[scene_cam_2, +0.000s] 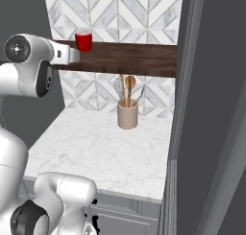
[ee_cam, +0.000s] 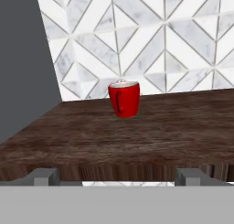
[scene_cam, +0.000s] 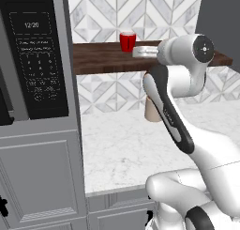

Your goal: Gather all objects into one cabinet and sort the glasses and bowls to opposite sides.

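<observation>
A glossy red cup stands upright on the dark wooden open shelf, back near the tiled wall. My gripper is open, level with the shelf's front edge, and points straight at the cup from a short way off with nothing between its fingertips. From the base cameras the red cup sits at the shelf's left part, and my gripper hovers just in front of it. The bowls are out of view.
A beige utensil crock with wooden spoons stands on the marble counter under the shelf. A black microwave is set into grey cabinetry at the left. A tall grey panel closes the right side.
</observation>
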